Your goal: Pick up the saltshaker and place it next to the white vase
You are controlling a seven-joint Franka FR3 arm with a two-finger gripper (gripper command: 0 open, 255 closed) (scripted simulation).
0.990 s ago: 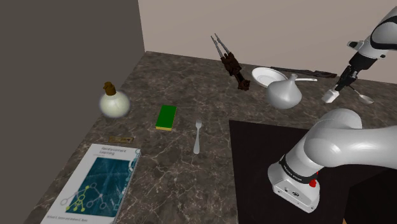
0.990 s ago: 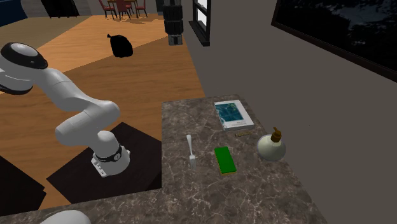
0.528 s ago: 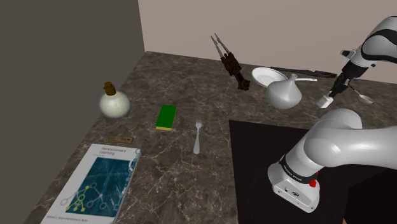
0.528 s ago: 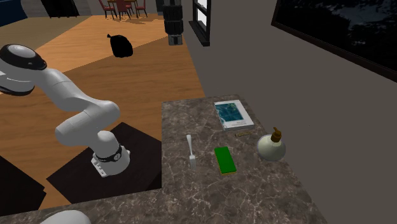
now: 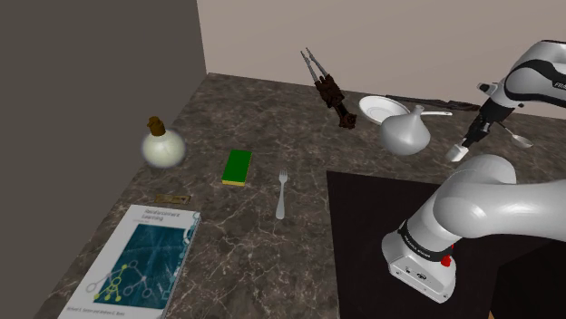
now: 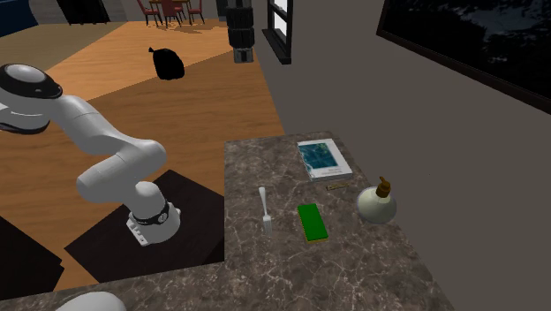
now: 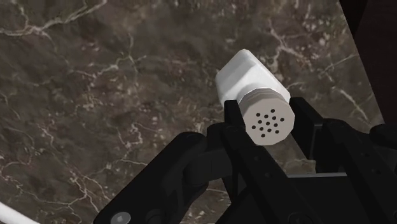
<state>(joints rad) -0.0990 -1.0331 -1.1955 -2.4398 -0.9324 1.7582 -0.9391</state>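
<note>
1. Two black fingers (image 7: 236, 127) of the gripper (image 7: 267, 118) pinch the white saltshaker (image 7: 251, 79).
2. It hangs tilted over the dark marble counter (image 5: 272, 100).
3. It is near the pale grey vase (image 5: 405, 131), on the shoulder view's right.

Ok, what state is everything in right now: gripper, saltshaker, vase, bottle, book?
gripper: shut on the saltshaker.
saltshaker: clasped between the fingers, held above the counter, not yet set beside the vase.
vase: upright on the counter.
bottle: upright, stoppered.
book: closed, lying flat.
</note>
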